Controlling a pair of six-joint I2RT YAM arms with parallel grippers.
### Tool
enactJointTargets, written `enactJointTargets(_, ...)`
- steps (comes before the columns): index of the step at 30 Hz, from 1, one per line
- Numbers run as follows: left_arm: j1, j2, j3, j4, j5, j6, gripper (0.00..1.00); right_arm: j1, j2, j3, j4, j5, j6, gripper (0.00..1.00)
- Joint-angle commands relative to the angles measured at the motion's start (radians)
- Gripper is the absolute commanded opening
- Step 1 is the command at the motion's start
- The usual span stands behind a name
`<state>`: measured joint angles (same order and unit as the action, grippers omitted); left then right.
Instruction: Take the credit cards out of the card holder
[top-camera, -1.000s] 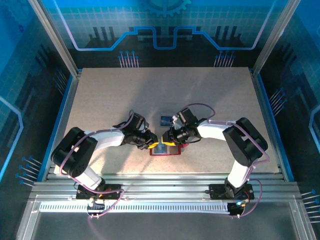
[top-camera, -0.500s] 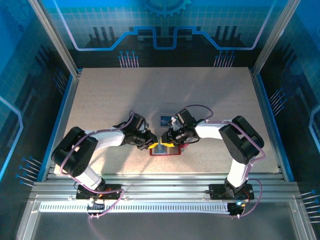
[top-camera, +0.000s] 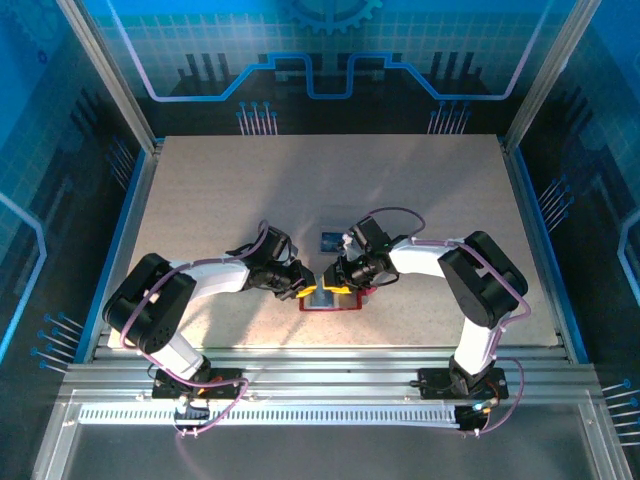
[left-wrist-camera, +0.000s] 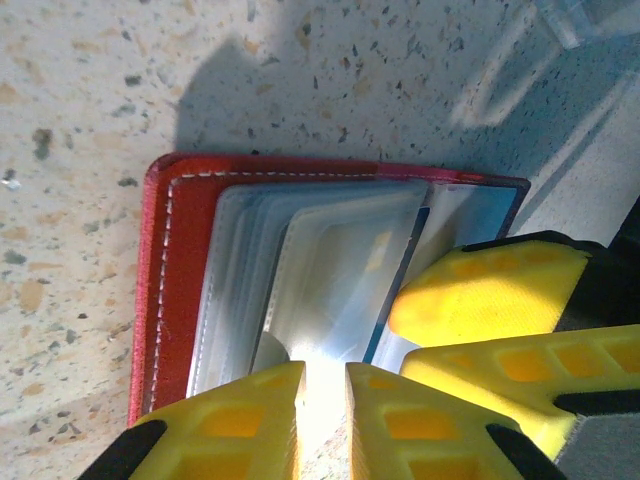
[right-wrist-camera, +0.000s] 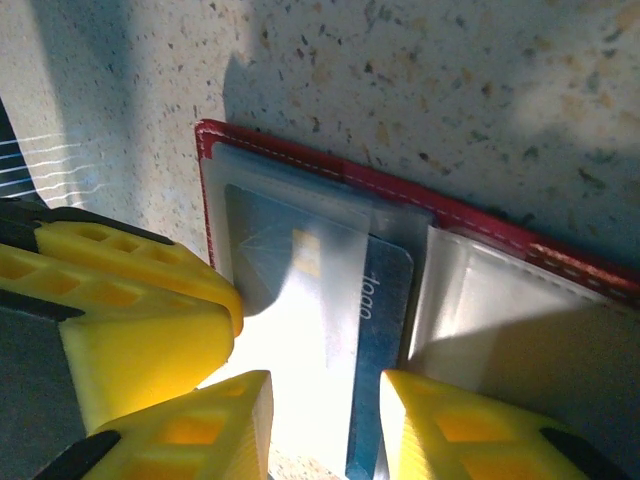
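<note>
Red card holder (left-wrist-camera: 165, 290) open, blue card (right-wrist-camera: 385, 300) in clear sleeve (left-wrist-camera: 340, 270); R gripper (right-wrist-camera: 325, 420) apart, L gripper (left-wrist-camera: 323, 410) unclear

Speckled beige table (top-camera: 220, 190) with red card holder (left-wrist-camera: 160, 300) (spread open)

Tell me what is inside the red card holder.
One blue card lies in the clear sleeves of the card holder; the stacked sleeves' other contents are hidden by glare.

Glare on card holder (left-wrist-camera: 300, 280), hard shadows
</note>
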<state>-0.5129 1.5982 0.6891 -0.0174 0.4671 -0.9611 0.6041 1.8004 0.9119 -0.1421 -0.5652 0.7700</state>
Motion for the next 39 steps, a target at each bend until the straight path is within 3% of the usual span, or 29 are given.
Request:
enactJointTargets(1,0.004,0.007,0.009,-0.02,-0.006,0.025,0.19,0.016,-0.021,0.023,-0.062,0.025,-0.023,0.35)
enactJointTargets(12,0.004,-0.015,0.042,-0.091,-0.04,0.063,0.18,0.016,-0.064,0.027,-0.072,0.034,-0.018,0.35)
enactJointTargets(24,-0.005,0.0,0.073,-0.174,-0.074,0.102,0.06,0.005,-0.067,0.006,-0.062,0.03,-0.015,0.36)
enactJointTargets(39,-0.019,0.037,0.086,-0.197,-0.071,0.119,0.05,-0.006,-0.044,-0.054,-0.004,0.011,0.001,0.35)
